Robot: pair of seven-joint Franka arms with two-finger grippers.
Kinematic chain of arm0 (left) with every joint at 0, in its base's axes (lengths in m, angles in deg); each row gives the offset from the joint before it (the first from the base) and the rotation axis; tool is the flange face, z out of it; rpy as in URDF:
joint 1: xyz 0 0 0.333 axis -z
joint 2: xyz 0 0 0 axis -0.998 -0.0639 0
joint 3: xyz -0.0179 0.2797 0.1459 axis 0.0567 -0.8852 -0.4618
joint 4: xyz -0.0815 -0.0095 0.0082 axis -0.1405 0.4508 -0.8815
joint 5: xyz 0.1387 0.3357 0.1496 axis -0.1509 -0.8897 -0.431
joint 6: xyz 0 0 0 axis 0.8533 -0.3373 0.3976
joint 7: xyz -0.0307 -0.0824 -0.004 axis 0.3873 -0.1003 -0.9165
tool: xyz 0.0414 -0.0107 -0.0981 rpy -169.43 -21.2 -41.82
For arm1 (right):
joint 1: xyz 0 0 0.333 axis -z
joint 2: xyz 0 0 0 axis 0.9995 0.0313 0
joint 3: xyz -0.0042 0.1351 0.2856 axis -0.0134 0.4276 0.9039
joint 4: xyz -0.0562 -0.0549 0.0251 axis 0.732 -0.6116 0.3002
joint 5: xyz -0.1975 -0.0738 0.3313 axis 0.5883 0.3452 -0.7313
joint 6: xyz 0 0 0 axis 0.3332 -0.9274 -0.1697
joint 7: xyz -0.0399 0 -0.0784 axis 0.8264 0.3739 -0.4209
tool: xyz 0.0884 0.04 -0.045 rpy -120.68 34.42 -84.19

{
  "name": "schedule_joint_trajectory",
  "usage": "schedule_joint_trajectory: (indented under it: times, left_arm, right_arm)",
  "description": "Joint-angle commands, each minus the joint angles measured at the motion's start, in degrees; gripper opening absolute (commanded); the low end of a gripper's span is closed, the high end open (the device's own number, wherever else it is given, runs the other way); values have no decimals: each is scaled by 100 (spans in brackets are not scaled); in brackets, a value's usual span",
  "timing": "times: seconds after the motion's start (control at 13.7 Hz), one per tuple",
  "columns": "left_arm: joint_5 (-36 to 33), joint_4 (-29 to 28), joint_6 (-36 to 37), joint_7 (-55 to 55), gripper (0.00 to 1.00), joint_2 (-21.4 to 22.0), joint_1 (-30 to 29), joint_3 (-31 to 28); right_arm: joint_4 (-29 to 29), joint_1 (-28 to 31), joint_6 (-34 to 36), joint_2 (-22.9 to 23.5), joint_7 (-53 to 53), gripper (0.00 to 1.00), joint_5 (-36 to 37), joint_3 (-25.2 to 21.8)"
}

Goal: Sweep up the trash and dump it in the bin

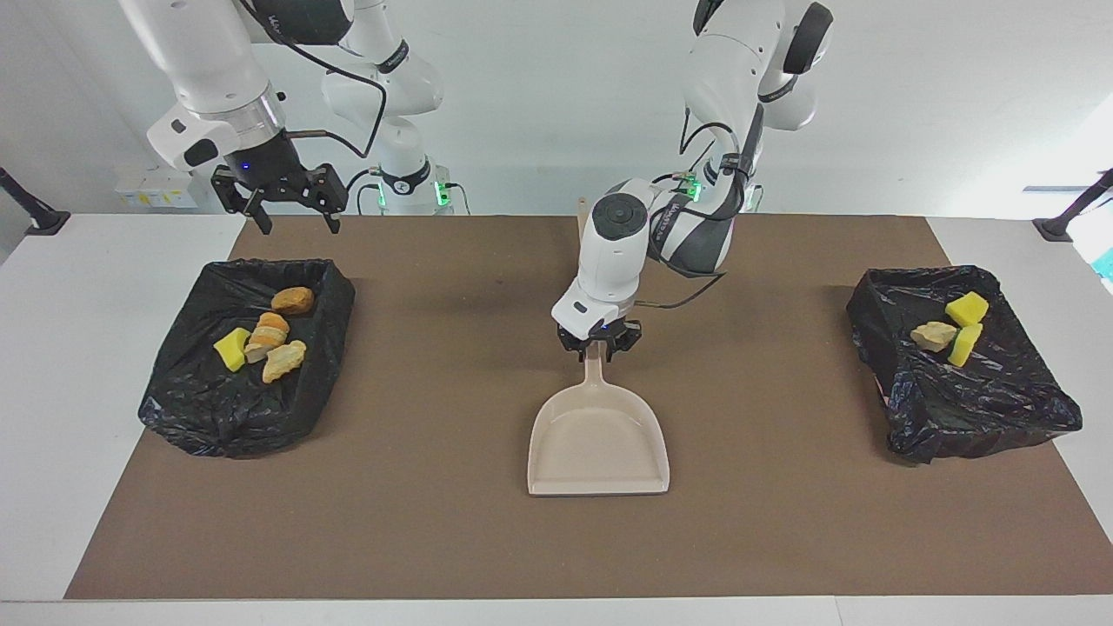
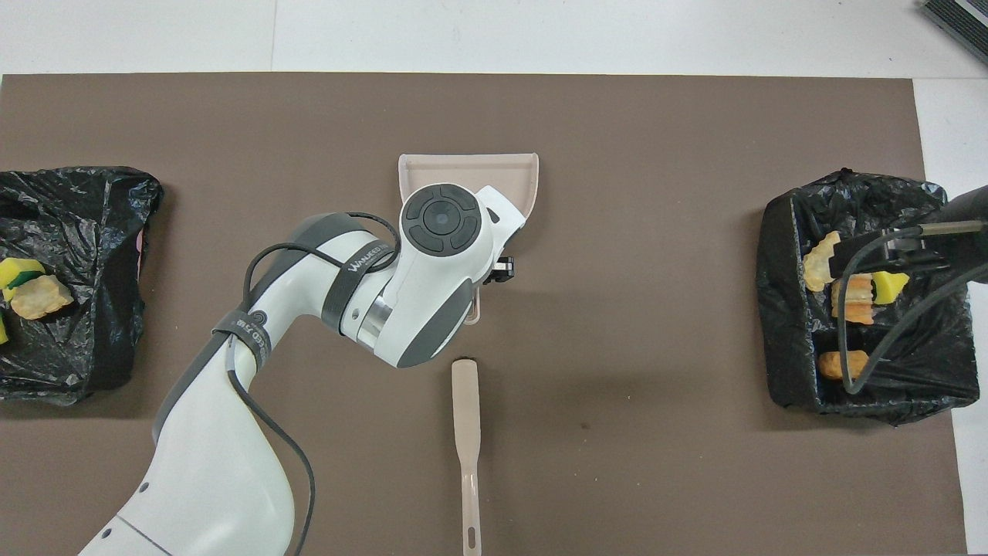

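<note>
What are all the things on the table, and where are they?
Trash in one bin: four pieces, one yellow and three golden-brown, in the black-lined bin at the right arm's end.
Trash in the other bin: three pieces, two yellow and one tan, in the black-lined bin at the left arm's end.
Dustpan: one, beige, empty, flat on the mat at mid-table.
Brush: one, beige, on the mat, nearer to the robots than the dustpan.
Mat: one, brown, covering the table.
Left end effector: at the dustpan's handle.
Right end effector: open, waiting above its bin's near rim.
</note>
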Motion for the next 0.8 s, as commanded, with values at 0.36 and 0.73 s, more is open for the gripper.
schedule_joint_trajectory:
  times: [0.36, 0.73]
  left_arm:
    - [-98, -688, 307, 37, 100, 1037, -496, -156]
    - [-177, -2155, 359, 1475, 100, 2723, -1391, -165]
  right_arm:
    - [198, 58, -142, -143, 46, 100, -97, 24]
    - [198, 58, -142, -152, 46, 100, -97, 24]
